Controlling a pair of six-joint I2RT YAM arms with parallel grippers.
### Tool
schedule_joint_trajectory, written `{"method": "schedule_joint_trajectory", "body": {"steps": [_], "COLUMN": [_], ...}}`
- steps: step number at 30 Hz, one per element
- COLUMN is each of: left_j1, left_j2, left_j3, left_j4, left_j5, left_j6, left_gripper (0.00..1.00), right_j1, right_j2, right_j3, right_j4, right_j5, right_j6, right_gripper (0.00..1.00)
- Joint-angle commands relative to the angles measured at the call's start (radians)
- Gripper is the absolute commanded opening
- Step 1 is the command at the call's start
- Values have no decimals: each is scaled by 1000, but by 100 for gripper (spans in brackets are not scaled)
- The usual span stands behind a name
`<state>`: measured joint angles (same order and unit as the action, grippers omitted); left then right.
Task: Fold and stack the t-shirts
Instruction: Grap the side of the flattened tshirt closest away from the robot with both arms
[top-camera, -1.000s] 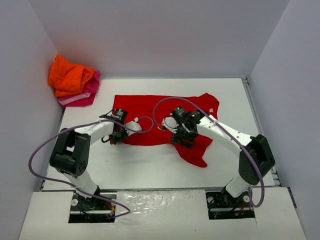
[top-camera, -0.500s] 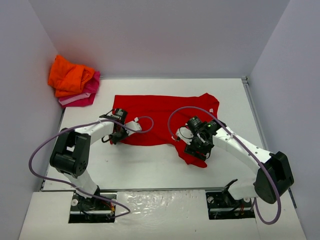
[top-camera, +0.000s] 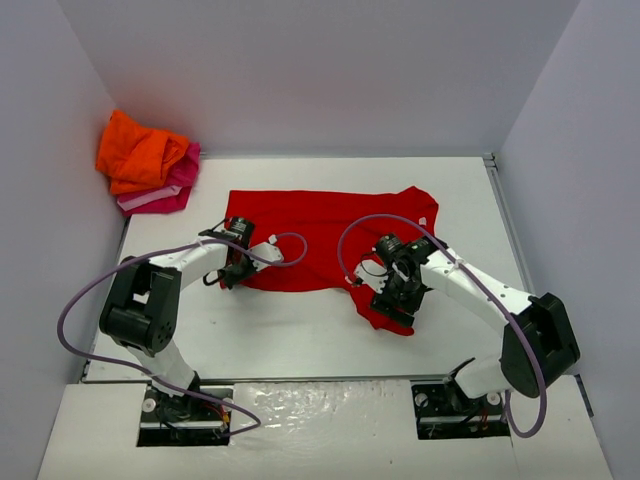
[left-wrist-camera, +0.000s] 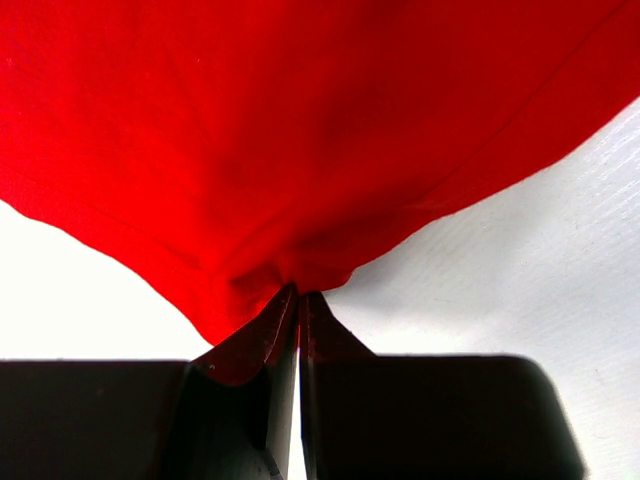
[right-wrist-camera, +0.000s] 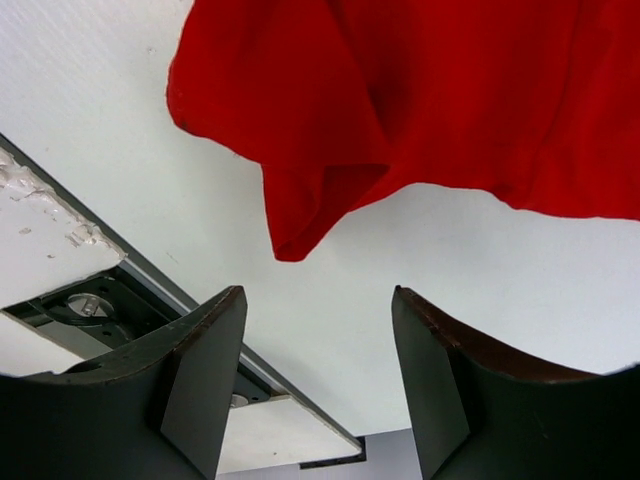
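left fingers (left-wrist-camera: 288, 318): clamped on red t-shirt (left-wrist-camera: 320, 130) corner
right fingers (right-wrist-camera: 212, 345): apart, empty, above its near edge, table (right-wrist-camera: 500, 270) below

You're looking at a red t-shirt (top-camera: 320, 225) of soft, matt knit cloth; the left wrist view shows its stitched hem and shallow wrinkles. The orange t-shirt (top-camera: 135, 150) and the pink t-shirt (top-camera: 172, 188), at the upper left of the frame, are the same dull, soft cloth, rumpled. The bench (top-camera: 290, 330) is white and smooth, with a faint ribbed grain up close. The white board (right-wrist-camera: 40, 235) at the left of the right wrist view has chipped, rough patches. The left tool (left-wrist-camera: 298, 292) and the right tool (right-wrist-camera: 318, 300) have dark, matt, smooth-faced fingers that look like plastic. The arm shells (top-camera: 470, 285) are glossy white plastic, and the cables (top-camera: 80, 300) have smooth purple sheathing. The walls (top-camera: 300, 80) are plain and matt.
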<state>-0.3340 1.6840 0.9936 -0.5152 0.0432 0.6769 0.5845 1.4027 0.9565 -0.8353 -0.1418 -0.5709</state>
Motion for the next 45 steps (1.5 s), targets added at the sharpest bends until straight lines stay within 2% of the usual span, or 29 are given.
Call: {"method": "schedule_joint_trajectory", "body": {"steps": [1, 19, 25, 35, 39, 40, 42, 45], "left_j1": [-5, -5, -5, -5, -5, -5, -5, -4], "left_j2": [0, -7, -12, -14, -17, -18, -24, -56], "left_j3": [-26, -39, -41, -46, -44, -46, -56, -79], "left_j4": [14, 23, 27, 35, 34, 37, 43, 55], "left_j5": [32, 24, 27, 25, 24, 23, 18, 4], "left_j6": [-10, -10, -11, -8, -7, -8, -9, -13], "left_gripper": [0, 0, 0, 0, 0, 0, 0, 0], "right_j1": [-6, -21, -26, 26, 37, 38, 43, 46], "right_j2": [19, 143, 230, 250, 243, 239, 225, 164], "right_j3": [-7, -21, -24, -15, -3, 1, 2, 6], "right_j4": [-82, -123, -111, -67, -50, -41, -34, -37], "right_j5": [-23, -60, -52, -14, -3, 1, 19, 86], "right_j6": [-29, -64, -42, 3, 19, 29, 39, 57], "right_gripper": [58, 58, 57, 54, 27, 9, 2, 0]}}
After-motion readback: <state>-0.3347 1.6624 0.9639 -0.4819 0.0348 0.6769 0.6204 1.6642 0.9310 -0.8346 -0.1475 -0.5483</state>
